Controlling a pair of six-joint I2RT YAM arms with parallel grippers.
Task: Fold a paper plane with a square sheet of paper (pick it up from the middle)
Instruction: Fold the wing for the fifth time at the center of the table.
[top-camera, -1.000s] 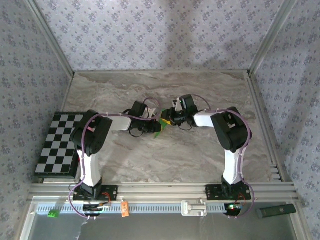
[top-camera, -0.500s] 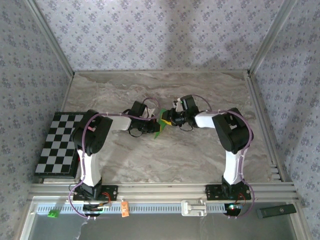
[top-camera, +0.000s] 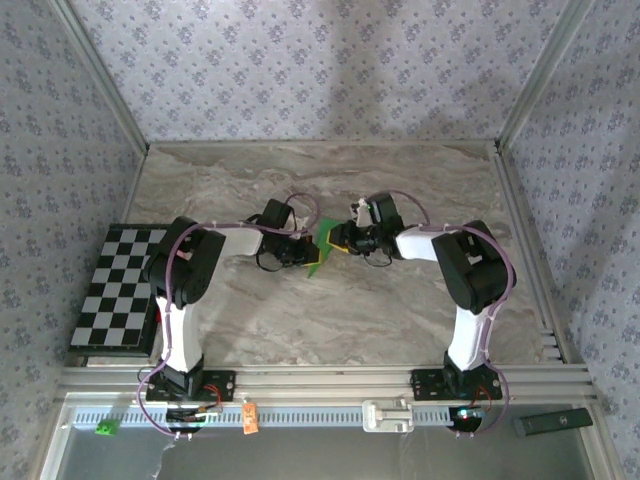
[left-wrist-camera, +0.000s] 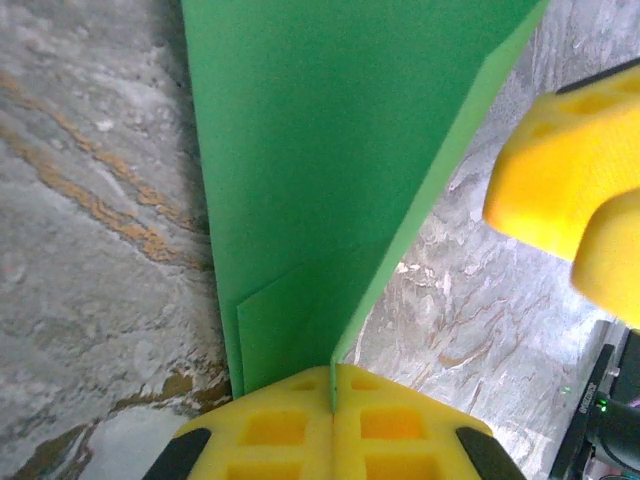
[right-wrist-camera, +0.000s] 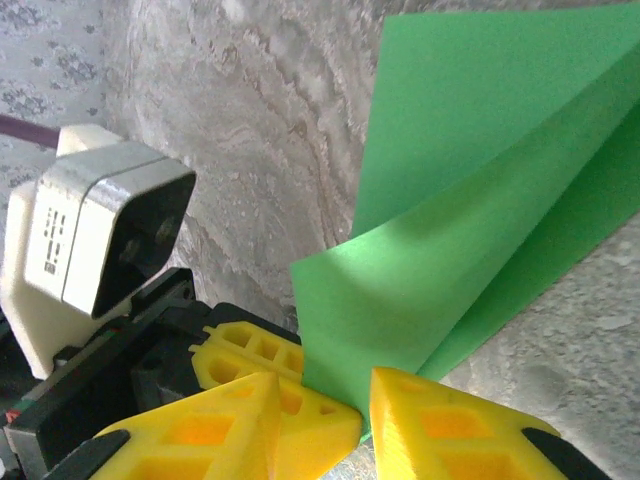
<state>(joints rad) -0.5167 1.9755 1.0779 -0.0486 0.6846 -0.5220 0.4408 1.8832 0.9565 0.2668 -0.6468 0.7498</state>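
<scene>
The square sheet of paper (top-camera: 320, 258), bright green and folded along a sharp crease, is held just above the marble table (top-camera: 400, 310) at its centre, between the two arms. My left gripper (top-camera: 308, 252) is shut on the crease edge; in the left wrist view the paper (left-wrist-camera: 320, 150) stands upright out of its closed gripper (left-wrist-camera: 333, 378). My right gripper (top-camera: 336, 243) faces it from the right. In the right wrist view a curled flap of the paper (right-wrist-camera: 470, 200) runs down to the left gripper's fingers, beyond the right gripper's open fingers.
A black-and-white checkered board (top-camera: 118, 285) lies at the table's left edge. A tiny green cube (top-camera: 104, 428), an orange tag (top-camera: 250, 416) and a black bar (top-camera: 552, 421) sit below the front rail. Patterned walls (top-camera: 300, 60) close in the table.
The right arm has shifted a little to the right, and the green paper between the grippers now shows wider. The left arm has barely moved.
</scene>
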